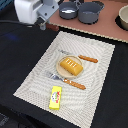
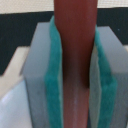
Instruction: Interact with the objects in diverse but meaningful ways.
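Your wrist view: claw (image 2: 75,75) clenched on brown sausage-like stick (image 2: 75,45) | exterior view only: bread block (image 1: 70,66), yellow packet (image 1: 55,97) on mat (image 1: 35,82).

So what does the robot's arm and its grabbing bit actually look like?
In the exterior view, the arm ends in a boxy white-and-grey head, blurred. Up close, the tool has two flat grey fingers lined with teal pads. A dark cable from the arm is visible.
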Robot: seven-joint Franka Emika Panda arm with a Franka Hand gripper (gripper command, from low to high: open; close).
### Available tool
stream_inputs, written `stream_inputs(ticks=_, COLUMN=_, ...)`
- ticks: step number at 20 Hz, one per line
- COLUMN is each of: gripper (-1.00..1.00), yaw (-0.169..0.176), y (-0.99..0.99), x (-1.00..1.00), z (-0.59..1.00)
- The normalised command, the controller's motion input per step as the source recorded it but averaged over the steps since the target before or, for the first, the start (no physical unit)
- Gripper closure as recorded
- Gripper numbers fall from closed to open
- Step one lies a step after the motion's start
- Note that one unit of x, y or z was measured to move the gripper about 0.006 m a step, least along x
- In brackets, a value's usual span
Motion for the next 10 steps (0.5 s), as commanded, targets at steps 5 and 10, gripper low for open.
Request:
stream_inputs(ticks=5, gripper=1.0, yaw=0.057, y=0.73, x=-0.4, z=0.0)
stream_inputs(ticks=10, gripper=1.0, yaw=0.053, y=0.74, x=-0.39, z=0.0)
